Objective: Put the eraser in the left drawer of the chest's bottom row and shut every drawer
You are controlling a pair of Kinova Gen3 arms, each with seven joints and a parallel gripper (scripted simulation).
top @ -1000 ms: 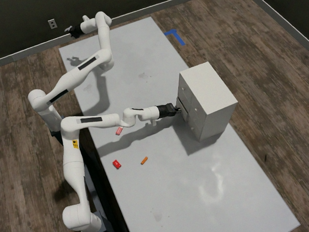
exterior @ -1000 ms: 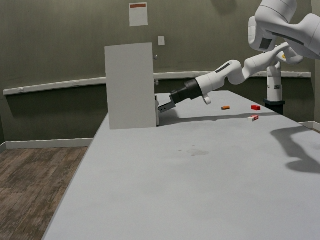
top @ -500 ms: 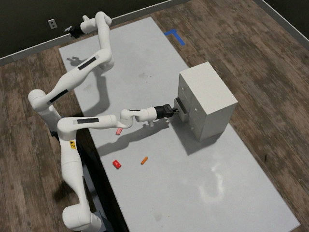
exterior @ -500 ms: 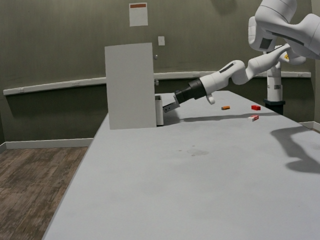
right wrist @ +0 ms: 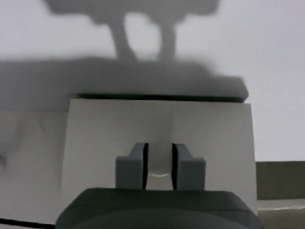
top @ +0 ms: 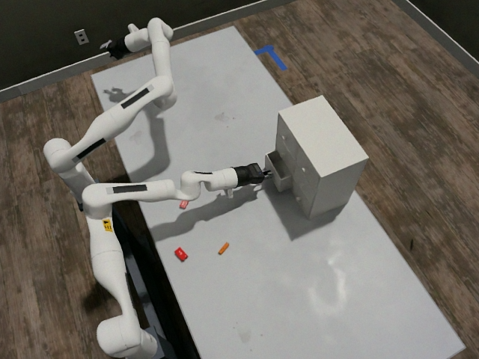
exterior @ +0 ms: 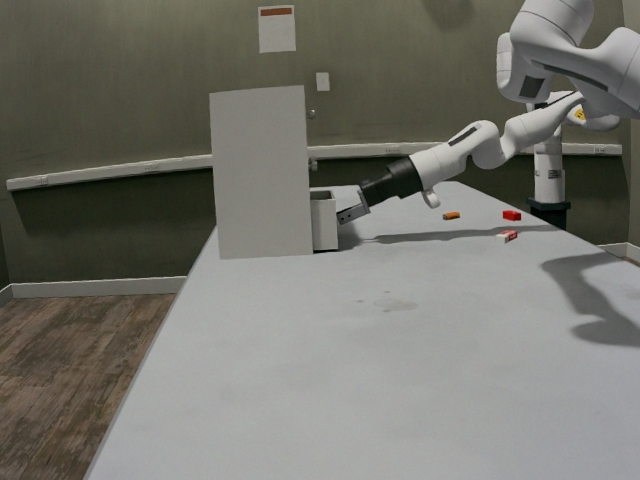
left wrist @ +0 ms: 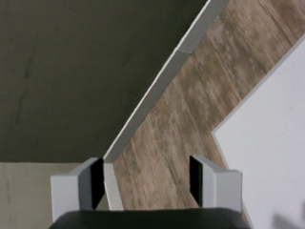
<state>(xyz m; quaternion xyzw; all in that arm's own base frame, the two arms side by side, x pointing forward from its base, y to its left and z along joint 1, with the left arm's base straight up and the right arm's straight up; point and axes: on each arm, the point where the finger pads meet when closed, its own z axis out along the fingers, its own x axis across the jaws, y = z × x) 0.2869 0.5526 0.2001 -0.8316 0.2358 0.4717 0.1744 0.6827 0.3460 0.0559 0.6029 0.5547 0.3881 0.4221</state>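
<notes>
The knob (right wrist: 159, 171) of the opened bottom-left drawer (top: 287, 182) (exterior: 325, 224) (right wrist: 214, 129) was held by the right pincer (top: 269, 173) (exterior: 339, 218) (right wrist: 159, 159). From above, the eraser (top: 184, 203) (exterior: 506, 236) was seen on the worktop (top: 239, 301) (exterior: 361, 361) at the drawer's eight o'clock; the left pincer (top: 105, 45) (left wrist: 147, 175) was spread wide.

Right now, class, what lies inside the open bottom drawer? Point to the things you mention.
From above, the open bottom drawer (top: 284, 183) (exterior: 325, 224) shows bare inner walls and no object; its deepest part is in shadow, and whatever sits back under the chest (top: 322, 134) (exterior: 261, 175) is hidden.
</notes>
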